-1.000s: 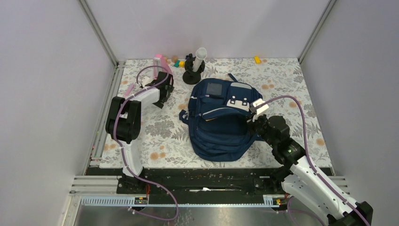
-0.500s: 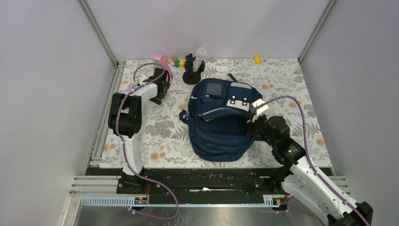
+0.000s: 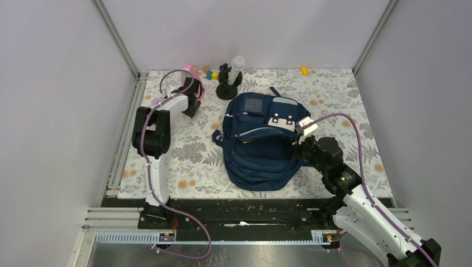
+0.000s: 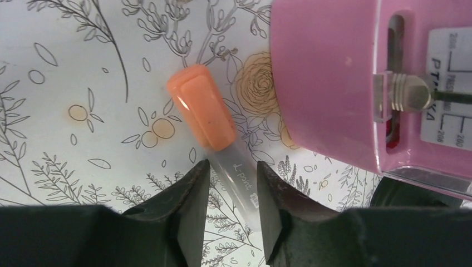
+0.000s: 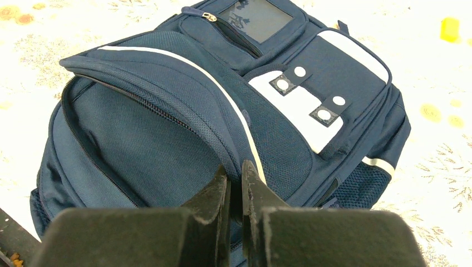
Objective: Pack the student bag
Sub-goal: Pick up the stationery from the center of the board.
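Fig.: my R hand [image 5: 234, 173] pinches the flap edge of the student bag [image 3: 261, 146], which lies mid-tabletop [image 3: 345, 111]. Far L, my L hand [image 4: 231, 171] is spread astride an orange-capped pen [image 4: 203, 114] beside a pink case [image 4: 328, 83]. Est. packing barely begun; no item seen inside.

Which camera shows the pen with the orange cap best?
The left wrist view. The orange-capped pen shows up big and close there, lying between the fingers of the left end effector beside a pink object. In the top external view it is too small to make out. The right wrist view shows the student bag but no pen.
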Controlling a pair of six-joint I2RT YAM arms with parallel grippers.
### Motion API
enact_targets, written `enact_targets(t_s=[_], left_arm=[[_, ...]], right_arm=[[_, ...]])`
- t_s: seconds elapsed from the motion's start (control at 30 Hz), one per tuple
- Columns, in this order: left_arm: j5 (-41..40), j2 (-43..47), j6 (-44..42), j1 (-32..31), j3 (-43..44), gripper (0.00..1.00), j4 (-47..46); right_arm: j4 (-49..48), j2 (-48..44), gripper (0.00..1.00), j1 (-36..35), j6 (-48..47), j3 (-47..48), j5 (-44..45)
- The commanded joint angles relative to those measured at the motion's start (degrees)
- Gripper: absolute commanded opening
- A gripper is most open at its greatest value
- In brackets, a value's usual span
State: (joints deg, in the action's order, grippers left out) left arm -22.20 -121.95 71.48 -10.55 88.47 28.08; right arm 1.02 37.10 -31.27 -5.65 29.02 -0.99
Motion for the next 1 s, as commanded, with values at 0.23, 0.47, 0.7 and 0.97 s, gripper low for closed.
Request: enact_targets(t_s=[0.23,0.47,0.7,0.97], left_arm=[[7.29,-2.39,-11.33,-0.11,3.38,0.25,2.85],[10.99,-0.93,-20.2,-1.28,4.74,0.22,5.19],[12.33,3.54,-25.25,-2.7,-1.11,0.22,5.11],[11.35,14.74,-27.84,-7.65,-17.02,0.23,0.11]], right_arm=[[-7.71,-3.12,0.0,0.34,1.96,1.19,-0.76],[-7.83,-4.35,0.0,0.35,2.05,0.98,-0.68],[-7.92,-4.47,0.0,0.3,2.18,1.02,-1.07],[-7.35,-5.49,0.0,0.35,2.15,1.1,-0.94]])
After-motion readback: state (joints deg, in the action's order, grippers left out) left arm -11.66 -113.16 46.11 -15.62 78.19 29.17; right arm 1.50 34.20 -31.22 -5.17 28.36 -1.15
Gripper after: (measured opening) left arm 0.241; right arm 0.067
